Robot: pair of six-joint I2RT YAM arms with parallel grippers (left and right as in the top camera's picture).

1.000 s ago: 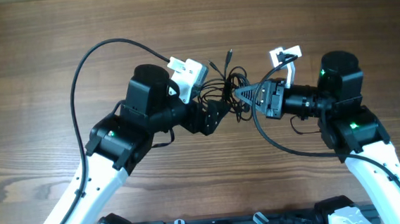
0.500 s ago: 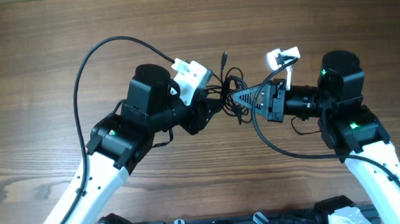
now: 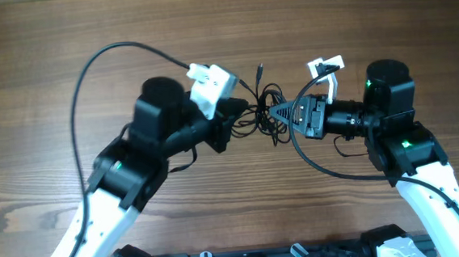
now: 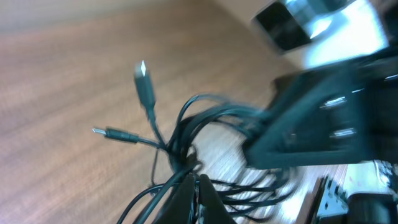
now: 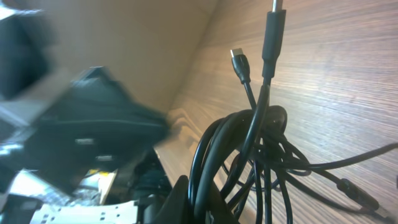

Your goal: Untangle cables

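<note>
The cables (image 3: 263, 116) hang in one knot above the middle of the table (image 3: 384, 20), bunched in loose loops between the two grippers. The left gripper (image 3: 241, 117) meets it from the left and the right gripper (image 3: 274, 109) from the right, each about equally close. Both sets of jaws look closed on strands: in the left wrist view the fingertips (image 4: 189, 186) pinch a few cords, and in the right wrist view the loops run down between the fingers (image 5: 180, 196). Two free plugs (image 4: 144, 78) stick out toward the far edge, clear of both grips. Compared with a second ago, the left arm has risen a little and its gripper sits higher in the overhead view, while the right has hardly moved.
</note>
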